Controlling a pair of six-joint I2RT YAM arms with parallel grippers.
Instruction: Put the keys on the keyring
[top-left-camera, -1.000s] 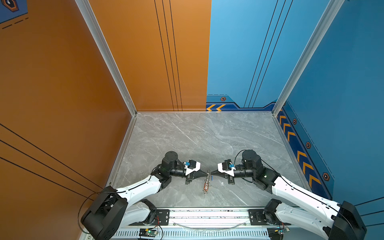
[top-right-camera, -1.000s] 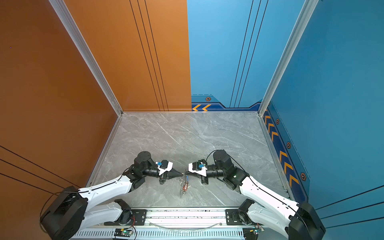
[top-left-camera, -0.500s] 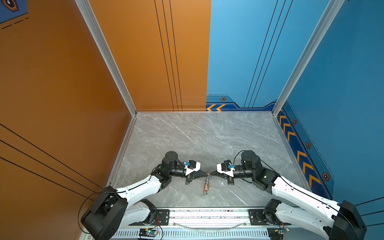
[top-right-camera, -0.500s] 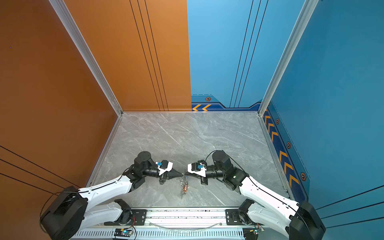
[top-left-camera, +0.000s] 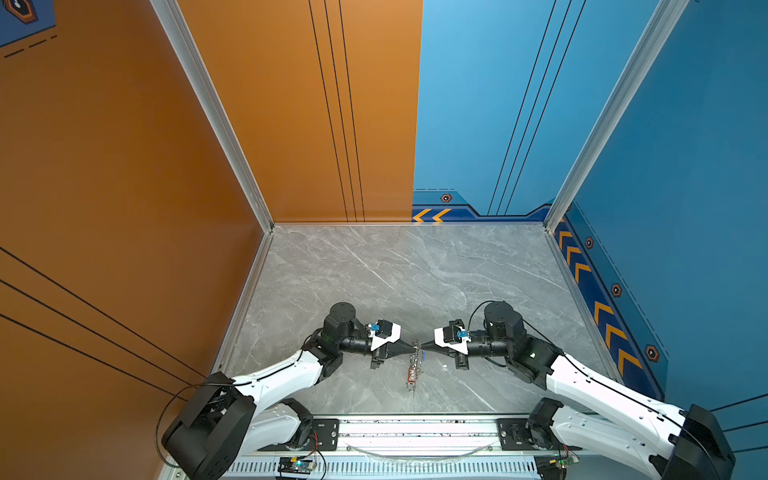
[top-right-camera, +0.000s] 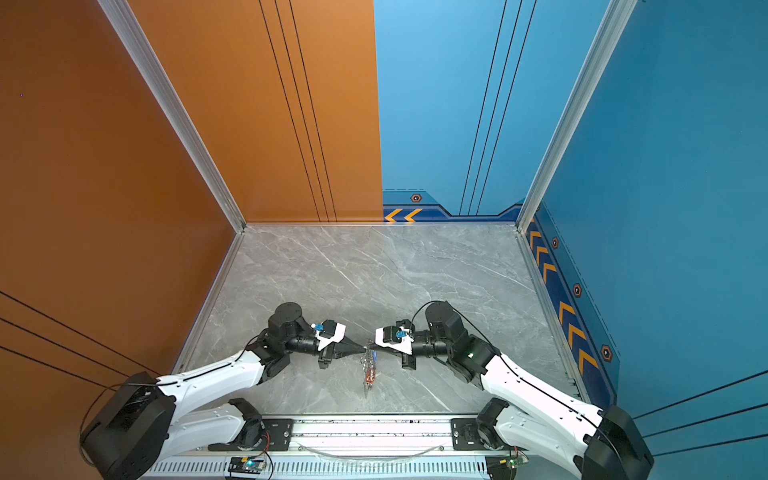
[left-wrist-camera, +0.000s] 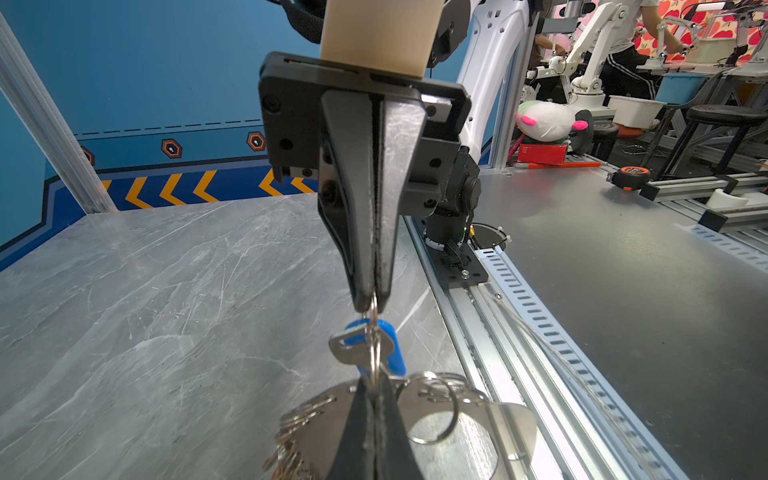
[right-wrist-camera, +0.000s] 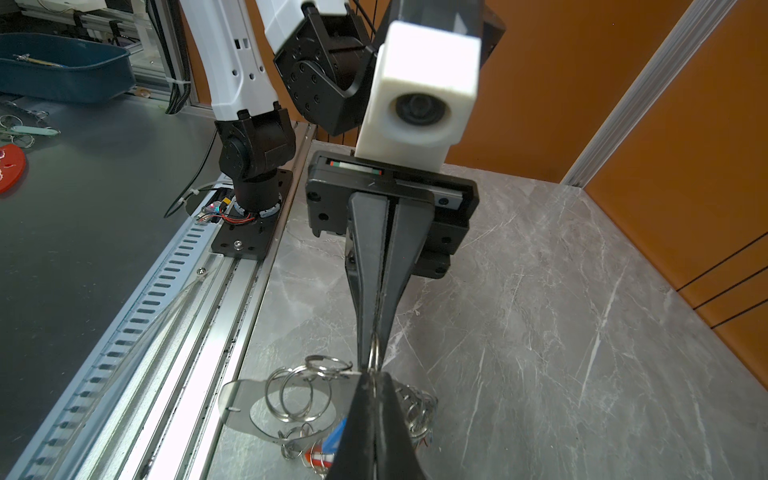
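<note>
You are working at about 6 o'clock on the tabletop (top-left-camera: 374, 282), close to the front rail (top-left-camera: 415, 428), with the two tools meeting tip to tip. In both top views the left tool (top-left-camera: 410, 344) is pointing toward 3 o'clock and the right tool (top-left-camera: 424, 348) toward 9 o'clock. Both are pressed fully together, and each is pinching the same small split ring (left-wrist-camera: 375, 349) from opposite sides (the left wrist view is showing it spanning the gap between the two pairs of tips). The key with the blue tag (left-wrist-camera: 352, 347) is hanging on that ring, between the tips. The keyring (right-wrist-camera: 239, 401) is sitting just beside and below the pinch point. In a top view its plate is trailing toward 6 o'clock, with loose rings crowding its rim. Red tags (top-left-camera: 411, 373) are showing partway down it. These views are not letting you tell whether the plate is resting on the tabletop or hanging clear.
</note>
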